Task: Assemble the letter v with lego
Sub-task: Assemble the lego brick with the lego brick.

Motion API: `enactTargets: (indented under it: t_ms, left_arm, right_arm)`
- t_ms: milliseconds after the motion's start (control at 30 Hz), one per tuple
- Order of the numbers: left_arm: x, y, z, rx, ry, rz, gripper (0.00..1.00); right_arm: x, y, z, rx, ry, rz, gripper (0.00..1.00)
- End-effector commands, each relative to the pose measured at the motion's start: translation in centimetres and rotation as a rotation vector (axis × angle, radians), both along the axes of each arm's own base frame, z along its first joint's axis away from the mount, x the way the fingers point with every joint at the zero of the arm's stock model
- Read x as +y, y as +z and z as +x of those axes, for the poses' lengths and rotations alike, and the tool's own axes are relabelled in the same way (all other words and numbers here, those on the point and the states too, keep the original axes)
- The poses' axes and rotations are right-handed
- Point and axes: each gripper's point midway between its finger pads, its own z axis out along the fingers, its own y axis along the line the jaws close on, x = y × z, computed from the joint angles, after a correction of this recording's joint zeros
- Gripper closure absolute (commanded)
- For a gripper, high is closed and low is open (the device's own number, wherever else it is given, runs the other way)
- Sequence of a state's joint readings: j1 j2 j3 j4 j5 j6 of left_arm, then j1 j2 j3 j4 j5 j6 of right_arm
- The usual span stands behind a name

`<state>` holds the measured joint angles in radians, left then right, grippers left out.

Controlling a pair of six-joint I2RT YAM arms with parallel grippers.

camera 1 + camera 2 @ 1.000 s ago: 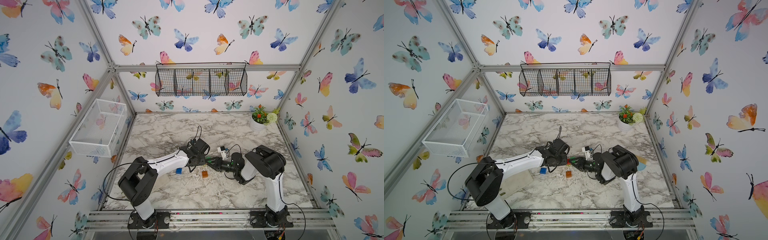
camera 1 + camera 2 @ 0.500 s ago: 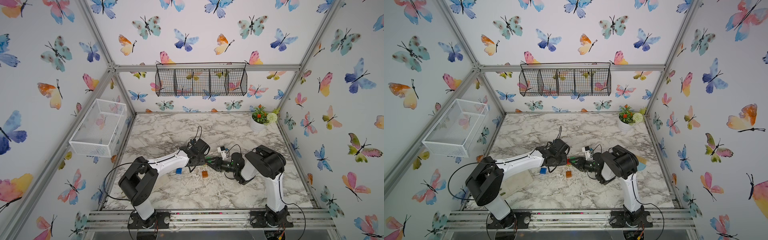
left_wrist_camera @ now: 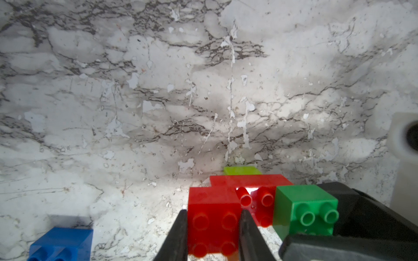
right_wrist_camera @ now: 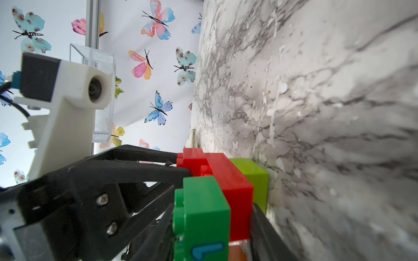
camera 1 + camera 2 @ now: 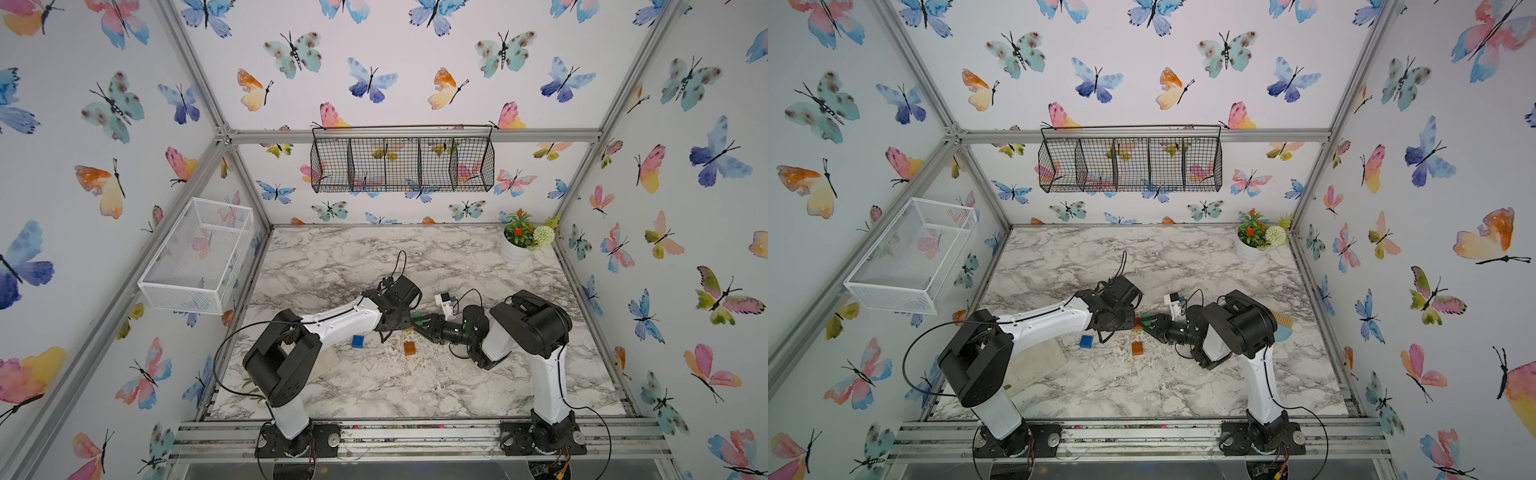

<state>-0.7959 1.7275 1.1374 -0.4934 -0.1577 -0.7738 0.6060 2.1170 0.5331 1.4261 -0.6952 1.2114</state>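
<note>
**Inspector:** Top view: a glossy blue studded brick (image 5: 357, 341) and an orange studded brick (image 5: 409, 348) lie loose on the marble worktop (image 5: 374, 386).

**Assessor:** Left wrist: the left gripper (image 3: 212, 217) has its fingers clenched on the small red brick (image 3: 212, 228), which sits against the longer red brick (image 3: 255, 187).

**Inspector:** Right wrist: the right gripper (image 4: 210, 230) is grasping the part-built letter v (image 4: 228, 187) across its dark green brick (image 4: 203, 203). Recommend pressing squarely onto the studs with the cluster braced.

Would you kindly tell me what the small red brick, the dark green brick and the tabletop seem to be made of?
Small red brick: hard moulded plastic, glossy; sheen on its studs.
Dark green brick: the same plastic, smooth, with crisp moulded edges.
Tabletop: probably a marble-print film rather than stone; white flecks look like peeled print.
</note>
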Motion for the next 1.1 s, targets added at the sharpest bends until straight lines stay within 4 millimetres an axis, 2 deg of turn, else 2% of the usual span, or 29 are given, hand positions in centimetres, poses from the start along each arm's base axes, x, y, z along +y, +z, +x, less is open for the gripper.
enactTargets:
  t_ms: [0, 133, 200, 333, 433, 533, 667, 767, 800, 867, 933, 967, 1067]
  left_arm:
    - [2.2, -5.3, -3.7, 0.188, -0.052, 0.125, 0.95]
    - [1.9, -4.8, -3.5, 0.181, -0.050, 0.110, 0.90]
    - [1.5, -3.9, -3.1, 0.159, -0.049, 0.090, 0.81]
    - [0.2, -1.0, -1.8, 0.086, -0.047, 0.013, 0.62]
    - [-0.7, 1.6, -1.0, 0.030, -0.043, -0.061, 0.39]
    - [-1.1, 3.8, -0.5, -0.016, -0.045, -0.121, 0.28]
    - [-1.0, 6.3, -0.4, -0.070, -0.040, -0.194, 0.23]
    - [0.0, 7.2, -0.7, -0.095, -0.025, -0.251, 0.17]
    - [0.6, 7.3, -0.9, -0.102, -0.014, -0.268, 0.10]
    - [2.0, 7.3, -1.1, -0.110, 0.010, -0.282, 0.08]
    - [4.1, 6.4, -1.4, -0.100, 0.048, -0.263, 0.07]
    - [5.2, 5.9, -1.6, -0.092, 0.063, -0.252, 0.01]
    - [7.9, 4.3, -2.4, -0.056, 0.090, -0.210, 0.02]
  right_arm:
    - [-1.2, -4.6, -1.1, 0.121, -0.016, -0.122, 0.76]
    - [-1.3, -4.7, -1.2, 0.121, -0.017, -0.123, 0.76]
    - [-1.3, -4.7, -1.2, 0.122, -0.018, -0.124, 0.76]
    - [-1.3, -4.5, -1.1, 0.116, -0.019, -0.121, 0.77]
    - [-1.3, -4.4, -1.1, 0.118, -0.020, -0.120, 0.77]
    - [-1.3, -4.3, -1.1, 0.116, -0.020, -0.119, 0.77]
    - [-1.2, -4.1, -0.9, 0.114, -0.020, -0.118, 0.77]
    - [-1.1, -4.0, -0.9, 0.116, -0.016, -0.119, 0.77]
    - [-1.1, -3.9, -0.8, 0.116, -0.018, -0.120, 0.76]
    - [-1.0, -3.8, -0.8, 0.118, -0.018, -0.122, 0.74]
    - [-1.0, -3.6, -0.7, 0.113, -0.016, -0.124, 0.69]
    - [-1.0, -3.5, -0.6, 0.112, -0.018, -0.127, 0.66]
    - [-1.0, -3.3, -0.6, 0.118, -0.018, -0.141, 0.58]
